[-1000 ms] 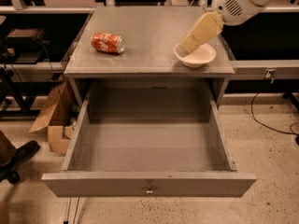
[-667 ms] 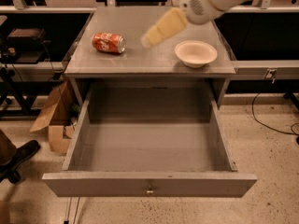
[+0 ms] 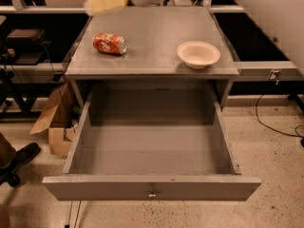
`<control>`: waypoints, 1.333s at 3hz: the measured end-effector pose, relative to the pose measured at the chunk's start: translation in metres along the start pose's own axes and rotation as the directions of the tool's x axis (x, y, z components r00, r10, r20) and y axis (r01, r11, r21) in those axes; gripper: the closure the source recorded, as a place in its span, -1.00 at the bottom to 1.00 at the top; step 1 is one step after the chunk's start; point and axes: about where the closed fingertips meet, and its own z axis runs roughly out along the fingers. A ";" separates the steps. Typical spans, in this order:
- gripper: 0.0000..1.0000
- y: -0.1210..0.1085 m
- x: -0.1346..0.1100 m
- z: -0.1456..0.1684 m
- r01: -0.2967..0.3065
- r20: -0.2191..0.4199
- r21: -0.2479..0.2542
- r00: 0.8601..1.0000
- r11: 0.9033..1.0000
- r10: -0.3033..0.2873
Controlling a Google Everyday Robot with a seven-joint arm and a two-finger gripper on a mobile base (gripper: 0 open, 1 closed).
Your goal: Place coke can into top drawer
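The coke can (image 3: pixel 109 43), red-orange with white lettering, lies on its side on the left part of the grey cabinet top (image 3: pixel 152 56). The top drawer (image 3: pixel 152 188) is pulled wide open below, with a small metal knob on its front panel, and nothing lies inside it. My gripper (image 3: pixel 97 4) is a blurred cream shape at the top left, above and behind the can and apart from it.
A cream-white round bowl (image 3: pixel 198 54) stands on the right part of the cabinet top. A cardboard box (image 3: pixel 54 118) lies on the floor left of the cabinet. A shoe (image 3: pixel 16 161) shows at the far left. Cables run on the floor at right.
My gripper has swung left, from over the bowl to above and behind the can. The can, bowl and drawer have not moved.
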 end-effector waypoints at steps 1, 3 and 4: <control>-1.00 0.024 -0.028 0.049 -0.044 0.022 -0.033 0.999 0.998 0.045; -1.00 0.037 -0.040 0.094 -0.057 0.028 -0.047 0.998 0.997 0.059; -1.00 0.047 -0.041 0.095 -0.039 0.069 -0.070 0.997 0.997 0.044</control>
